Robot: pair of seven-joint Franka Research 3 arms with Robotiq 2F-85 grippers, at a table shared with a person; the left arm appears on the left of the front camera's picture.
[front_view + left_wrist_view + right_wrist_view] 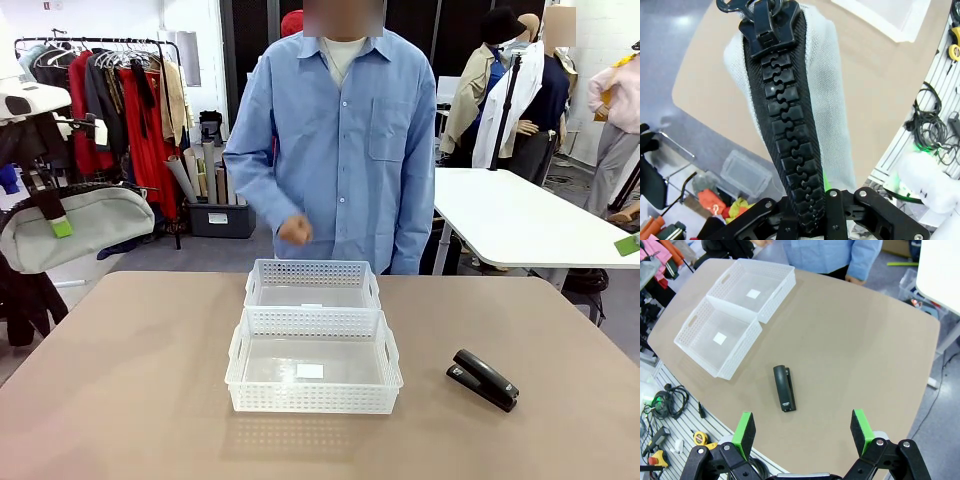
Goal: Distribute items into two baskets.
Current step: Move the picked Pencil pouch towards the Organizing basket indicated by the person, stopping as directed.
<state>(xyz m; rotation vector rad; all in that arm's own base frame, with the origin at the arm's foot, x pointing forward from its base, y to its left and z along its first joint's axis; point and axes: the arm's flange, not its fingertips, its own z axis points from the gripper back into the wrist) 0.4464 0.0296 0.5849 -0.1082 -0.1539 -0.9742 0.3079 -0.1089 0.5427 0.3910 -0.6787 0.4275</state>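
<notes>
Now, your left gripper (807, 200) is squeezed tight on the pouch (85, 235), right on its black zipper (785, 130). It holds the pouch up in the air off the left side of the table (130, 400), well away from the baskets. The pouch looks soft and light, so it may sag and swing. The thick zipper edge seems the safest place to hold it. Its long side lies about flat, left to right in the front view.

Your right gripper (802, 432) is wide open with nothing in it. It hangs high off to the right of the stapler (784, 388), which lies on the table to the right of the nearer basket (312, 400), apart from it. The other basket (312, 272) sits right against the nearer one's far side. The stapler looks small, hard and smooth, so pinch it across its thin middle. In the right wrist view its long side points straight away from your fingers.
</notes>
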